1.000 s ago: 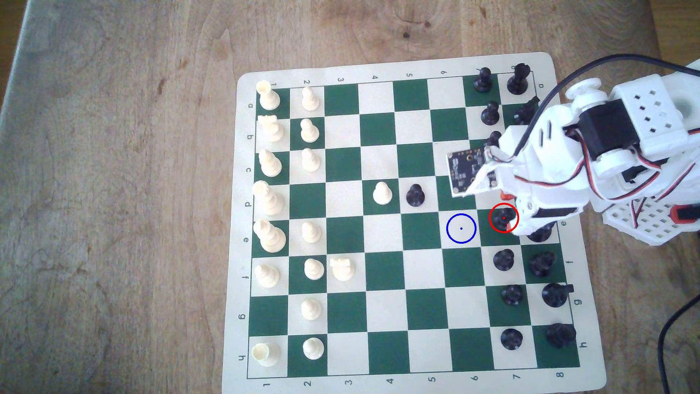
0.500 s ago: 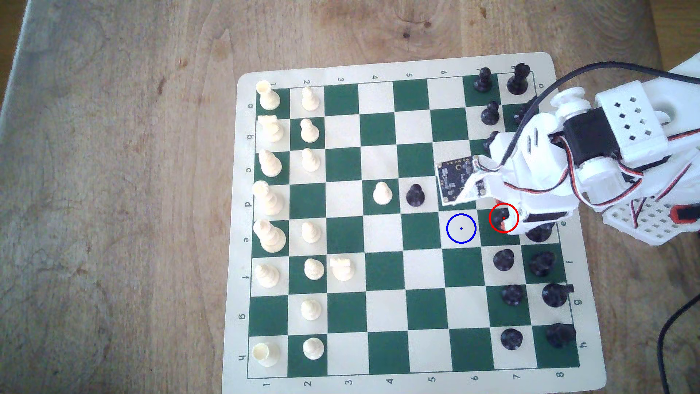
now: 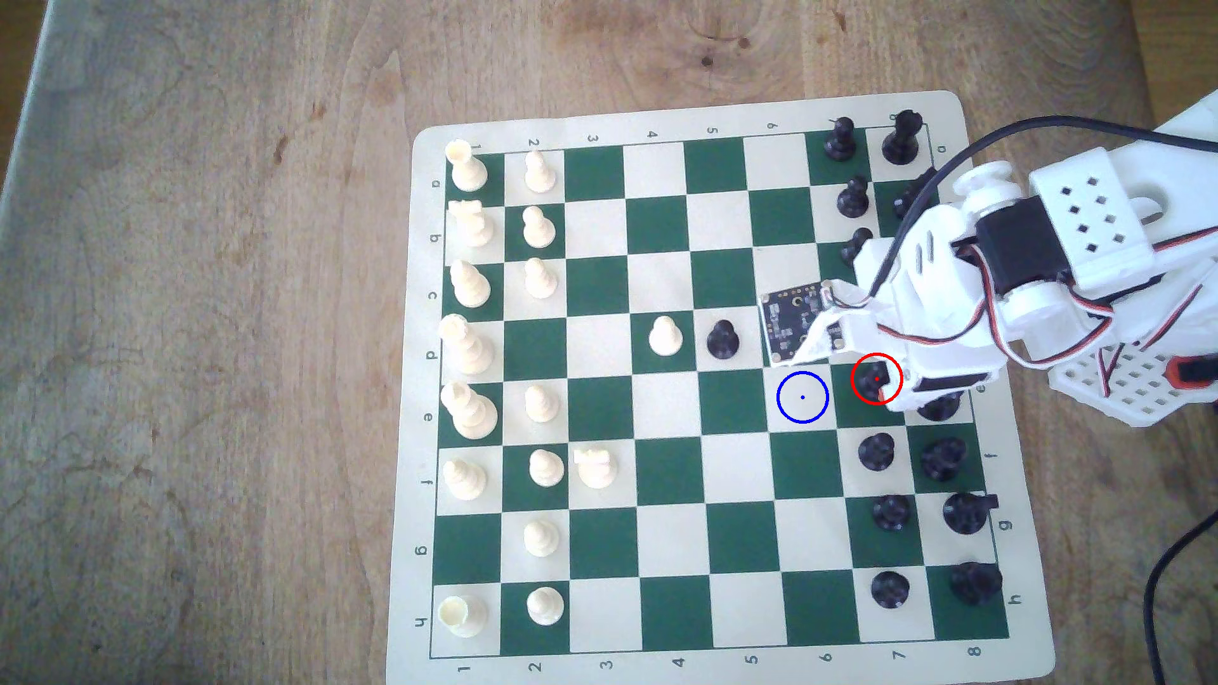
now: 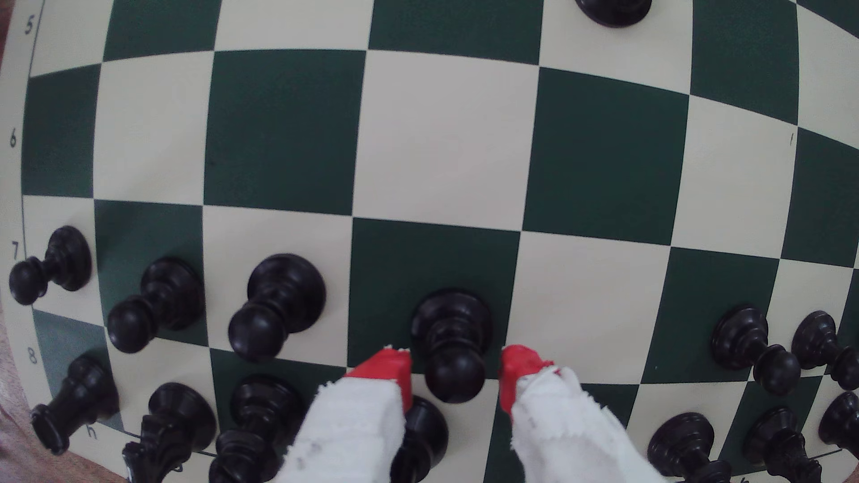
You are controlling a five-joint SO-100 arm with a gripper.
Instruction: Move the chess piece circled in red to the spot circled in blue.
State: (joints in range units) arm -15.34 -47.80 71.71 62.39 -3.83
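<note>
Claw lowered astride black pawn, red tips flanking ball head, narrow gaps either side; parted, nothing gripped. Pawn upright on green square inside red ring, exterior view. Blue-ringed spot on adjacent cream square toward exterior view's left, unoccupied. Versus half a second earlier: wrist circuit board slightly lower in picture, nearer spot; pawn unmoved. Chessboard flat on wooden worktop.

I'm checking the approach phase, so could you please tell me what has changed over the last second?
The gripper moved down and closed in, its red fingertips now flanking the circled black pawn with gaps showing, not yet clamped. The pawn, the blue-ringed square and the other pieces stayed put.
</note>
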